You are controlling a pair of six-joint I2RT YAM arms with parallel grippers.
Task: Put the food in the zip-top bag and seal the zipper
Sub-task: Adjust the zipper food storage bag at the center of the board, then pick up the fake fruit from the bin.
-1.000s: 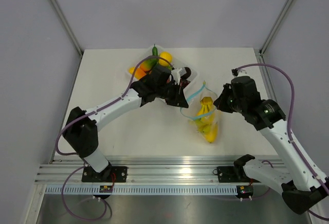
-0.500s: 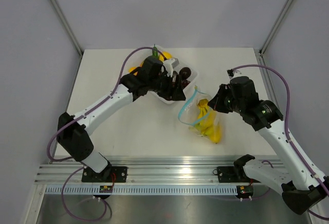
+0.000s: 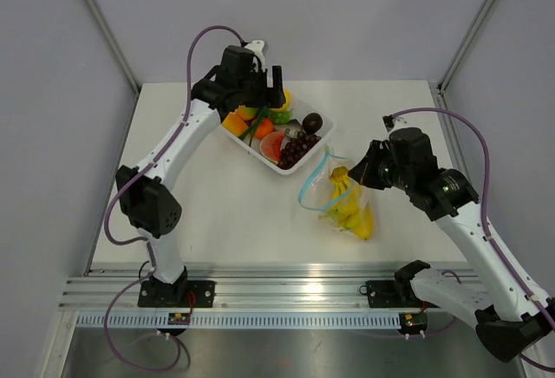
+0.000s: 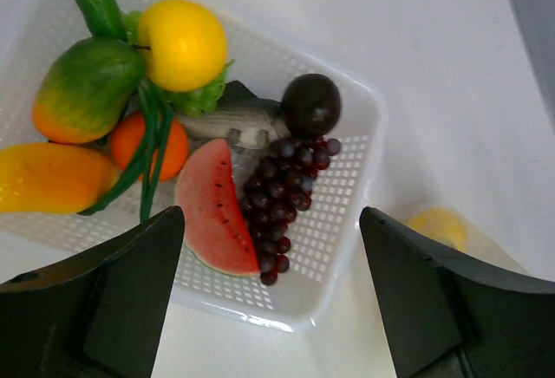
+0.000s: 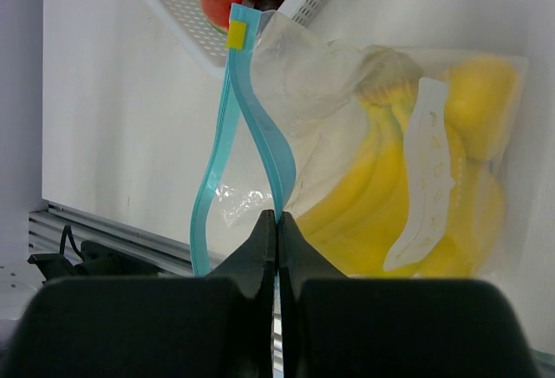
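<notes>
Two grippers, two states. My right gripper clenched on zipper, pinching one lip of blue strip; above pinch, lips gape apart. Zip-top bag lies on table at 4 o'clock from white tray, just beside tray corner, mouth toward 9 o'clock. Food inside bag: yellow bananas, rounder yellow piece. My left gripper released, fingers wide, nothing between, hovering over tray at table's 12 o'clock.
</notes>
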